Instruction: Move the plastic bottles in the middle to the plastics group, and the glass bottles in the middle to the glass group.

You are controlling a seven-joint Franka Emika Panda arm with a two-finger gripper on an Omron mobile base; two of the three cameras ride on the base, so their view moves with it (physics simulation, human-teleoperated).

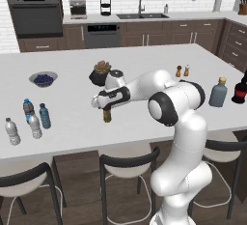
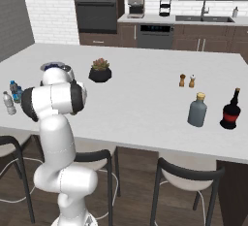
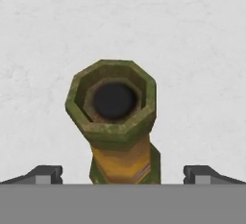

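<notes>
Directly beneath my gripper (image 3: 123, 174) stands the green beer bottle (image 3: 115, 117), seen down its open mouth in the hand view; both fingertips (image 3: 45, 174) sit spread wide, one to either side of the neck and clear of it, so nothing is held. I judge this to be the approach for a top-down grasp, the hand centred over the upright bottle on the white island counter (image 1: 144, 64). Well off to one side of the hand, by the counter's near edge, four small water bottles (image 1: 29, 118) stand close together, so the plastics appear already gathered. Far off on the opposite side wait the squat grey-blue bottle (image 1: 218, 92) with its yellow stopper and the dark red-labelled bottle (image 1: 240, 91), the glass group. Beyond the hand, a bowl (image 1: 43, 79) holds dark blue berries and a black pot (image 1: 99, 77) holds a succulent.
</notes>
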